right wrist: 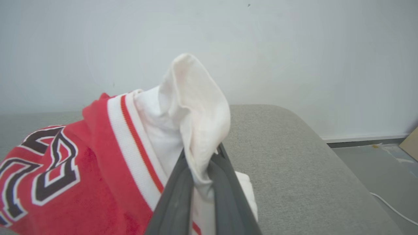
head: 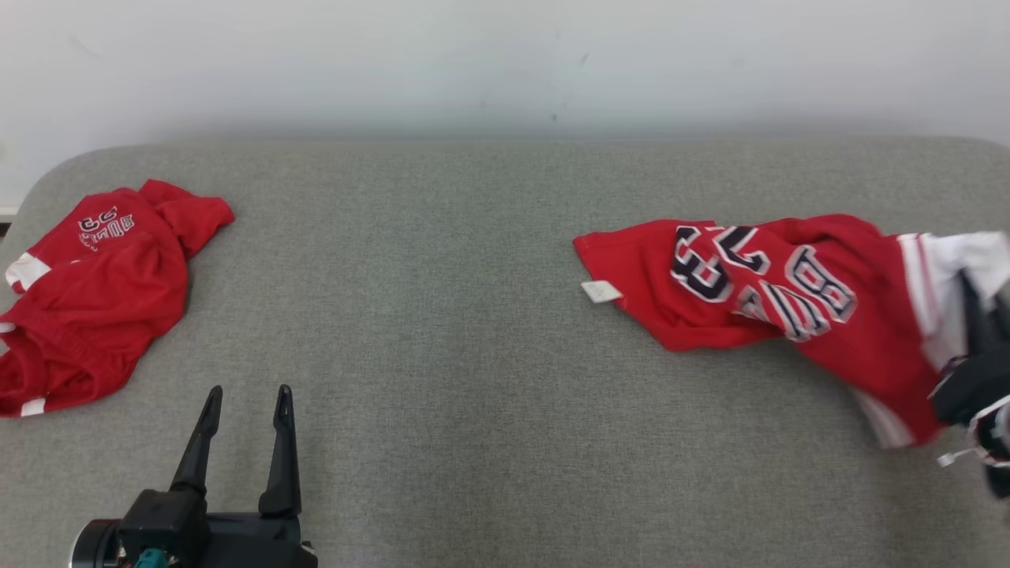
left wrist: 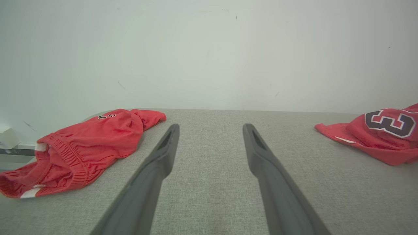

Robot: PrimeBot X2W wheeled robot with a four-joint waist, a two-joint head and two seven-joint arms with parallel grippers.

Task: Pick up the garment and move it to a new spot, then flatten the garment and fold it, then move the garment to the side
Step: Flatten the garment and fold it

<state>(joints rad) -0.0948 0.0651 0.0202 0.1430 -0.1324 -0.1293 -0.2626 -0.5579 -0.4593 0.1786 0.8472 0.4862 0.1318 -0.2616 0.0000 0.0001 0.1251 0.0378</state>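
right pincer: clenched on white edge of red-and-white fabric jersey | left pincer: released, jersey well to its right

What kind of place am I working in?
Likely an indoor lab or test setup: a grey fabric-covered table against a bare white wall, with a red jersey and red shorts on it.

The left gripper points across a grey pad, its fingers spread wide. Red shorts lie crumpled at the left, a red jersey at the right edge. A pale wall stands behind.
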